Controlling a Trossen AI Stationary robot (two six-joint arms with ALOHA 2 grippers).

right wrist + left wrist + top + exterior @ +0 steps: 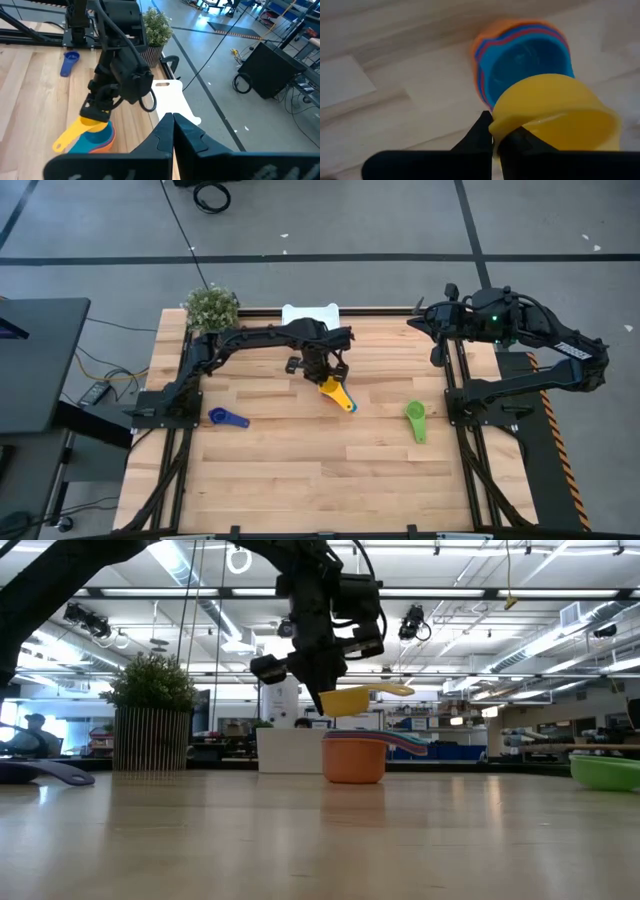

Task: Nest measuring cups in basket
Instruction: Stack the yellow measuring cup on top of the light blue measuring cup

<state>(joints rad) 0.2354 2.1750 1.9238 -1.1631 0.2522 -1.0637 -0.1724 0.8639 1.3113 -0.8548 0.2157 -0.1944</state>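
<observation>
Yellow cup [555,112] sat pinched by its rim in the left gripper [496,134], held just above the orange stack [354,758] — 1 green cup [416,420] and 1 blue cup [227,417] lay apart. Right gripper [173,120] waited closed, empty.

Grey concrete floor [380,220] around wooden table [300,480], dark tape lines crossing at 2 o'clock. Black cable coil [212,195] on floor at 11 o'clock. Dark desk [35,360] at 9 o'clock. Potted plant [152,710] at table's far edge. Open hall behind, ceiling strip lights [470,592], shelving in distance.
</observation>
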